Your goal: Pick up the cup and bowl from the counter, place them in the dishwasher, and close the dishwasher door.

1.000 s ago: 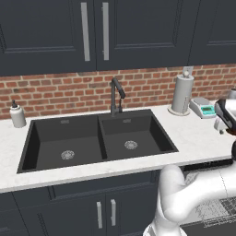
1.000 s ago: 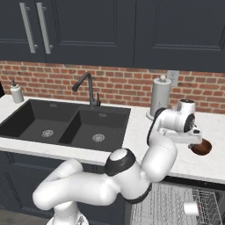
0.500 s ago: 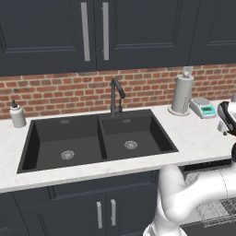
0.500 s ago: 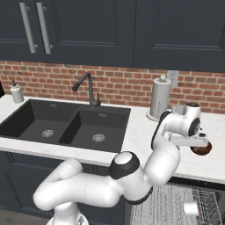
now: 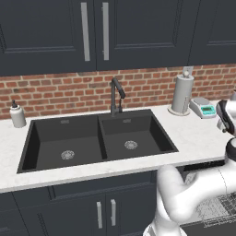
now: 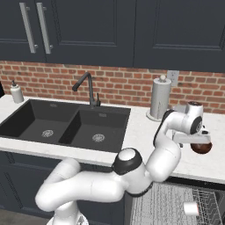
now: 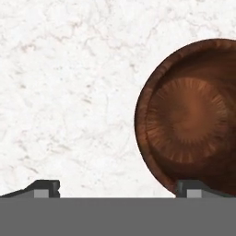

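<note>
The dark reddish-brown bowl [image 6: 203, 148] sits upright on the white counter [image 6: 140, 132] near its right end. My gripper [image 6: 196, 139] hangs just above it, pointing down, jaws open. In the hand view the bowl [image 7: 189, 115] lies off to the right of the gripper [image 7: 119, 188]: one fingertip [image 7: 193, 186] is over its near rim, the other over bare counter [image 7: 69, 92]. A small white cup [image 6: 191, 208] lies in the grey wire rack [image 6: 162, 204] of the open dishwasher below the counter. The dishwasher door is out of view.
A paper towel roll [image 6: 160, 97] stands against the brick wall behind the arm, with a small scale [image 5: 204, 108] beside it. The black double sink [image 5: 99, 138] with its faucet [image 5: 115, 94] lies to the left, and a soap bottle [image 5: 17, 115] stands at the far left.
The hand has shifted a little to the right and down, closer over the bowl. Its jaws stay open. The bowl and the cup have not moved.
</note>
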Robot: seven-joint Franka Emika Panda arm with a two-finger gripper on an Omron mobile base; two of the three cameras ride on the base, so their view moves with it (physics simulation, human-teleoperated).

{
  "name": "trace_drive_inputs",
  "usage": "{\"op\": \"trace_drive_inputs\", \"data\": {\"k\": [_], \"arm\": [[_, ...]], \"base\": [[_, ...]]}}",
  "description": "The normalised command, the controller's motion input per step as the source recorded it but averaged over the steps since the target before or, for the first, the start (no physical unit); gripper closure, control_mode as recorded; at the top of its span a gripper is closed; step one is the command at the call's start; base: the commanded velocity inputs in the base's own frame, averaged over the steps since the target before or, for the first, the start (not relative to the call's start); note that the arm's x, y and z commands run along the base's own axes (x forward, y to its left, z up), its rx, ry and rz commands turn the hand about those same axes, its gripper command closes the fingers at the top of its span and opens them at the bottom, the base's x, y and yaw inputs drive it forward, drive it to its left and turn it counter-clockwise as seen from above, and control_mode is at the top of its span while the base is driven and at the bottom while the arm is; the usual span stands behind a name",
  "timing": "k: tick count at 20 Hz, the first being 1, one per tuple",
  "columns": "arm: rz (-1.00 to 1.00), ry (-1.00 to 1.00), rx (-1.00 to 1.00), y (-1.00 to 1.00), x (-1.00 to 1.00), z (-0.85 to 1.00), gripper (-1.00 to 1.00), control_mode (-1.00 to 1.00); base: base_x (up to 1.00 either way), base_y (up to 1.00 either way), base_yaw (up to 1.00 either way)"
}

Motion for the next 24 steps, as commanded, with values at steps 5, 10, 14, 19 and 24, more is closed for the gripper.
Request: {"op": "trace_drive_inputs", "data": {"k": [5,10,14,19,24], "arm": [[0.00,0.00,0.00,-0.03,0.33,-0.03,-1.00,-1.00],[0.00,0.00,0.00,0.00,0.00,-0.07,-1.00,-1.00],[0.00,0.00,0.00,0.00,0.00,-0.16,-1.00,-1.00],[0.00,0.00,0.00,0.00,0.00,-0.38,-1.00,-1.00],[0.00,0.00,0.00,0.00,0.00,-0.46,-1.00,-1.00]], "base": [[0.00,0.00,0.00],[0.00,0.00,0.00],[0.00,0.00,0.00],[0.00,0.00,0.00],[0.00,0.00,0.00]]}}
